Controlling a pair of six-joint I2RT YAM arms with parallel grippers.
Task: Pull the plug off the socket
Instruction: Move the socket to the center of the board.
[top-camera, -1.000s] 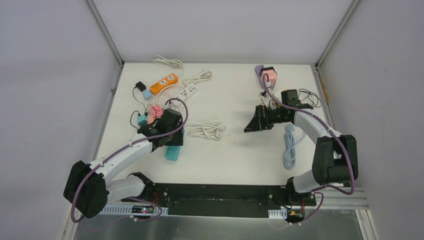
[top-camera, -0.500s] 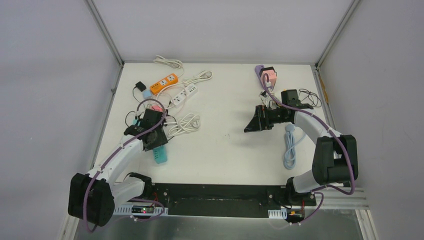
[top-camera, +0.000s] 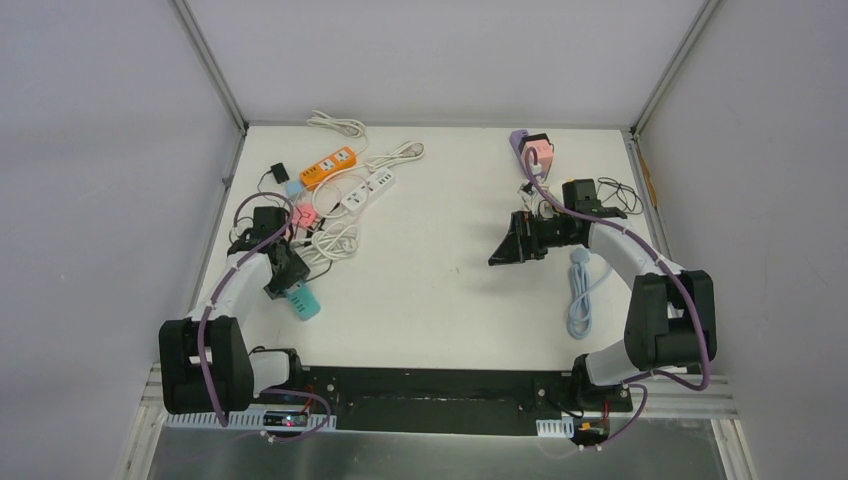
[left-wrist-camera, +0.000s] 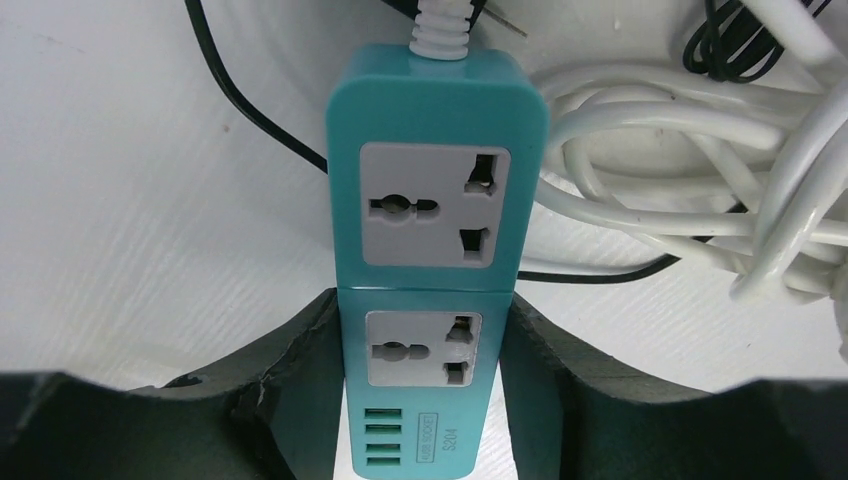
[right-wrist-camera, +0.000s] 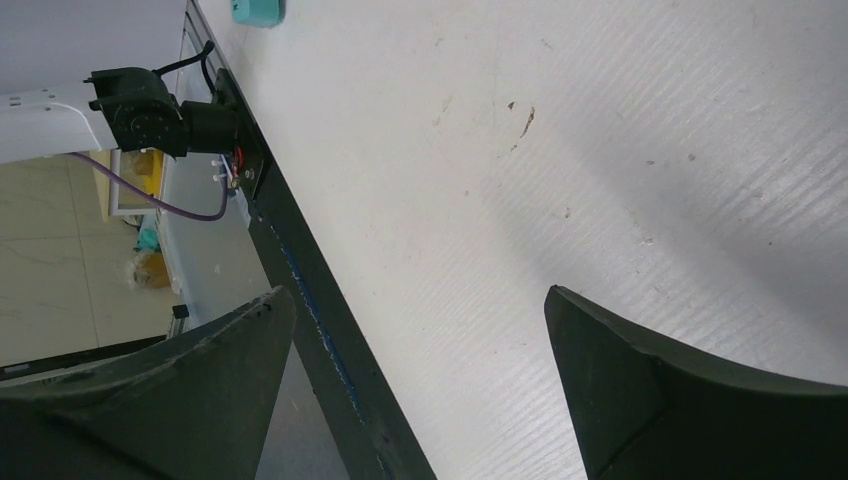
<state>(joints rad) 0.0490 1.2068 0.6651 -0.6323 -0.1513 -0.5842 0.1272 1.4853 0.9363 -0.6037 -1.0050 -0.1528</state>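
A teal socket strip (top-camera: 303, 302) lies at the table's near left, with my left gripper (top-camera: 285, 283) shut on its middle. In the left wrist view the strip (left-wrist-camera: 435, 200) runs away from me between the black fingers (left-wrist-camera: 300, 370). My left gripper (left-wrist-camera: 425, 300) clamps its sides, and both outlets are bare. A pale blue cord with a plug end (top-camera: 580, 257) lies on the right, apart from the socket. My right gripper (top-camera: 500, 255) hovers open over bare table; its wrist view shows the gripper (right-wrist-camera: 418, 292) with nothing between the fingers.
A coiled white cord (top-camera: 335, 243) and black wires (left-wrist-camera: 250, 110) crowd the strip's far end. Pink adapters (top-camera: 305, 218), an orange power strip (top-camera: 329, 167) and a white one (top-camera: 367, 189) lie at the back left. A pink-and-purple block (top-camera: 535, 150) and black adapter (top-camera: 585, 193) lie at the back right.
My left arm has swung to the left with the teal socket strip in its grip, and the white cord coil has been dragged leftward with it. The right arm has not moved.
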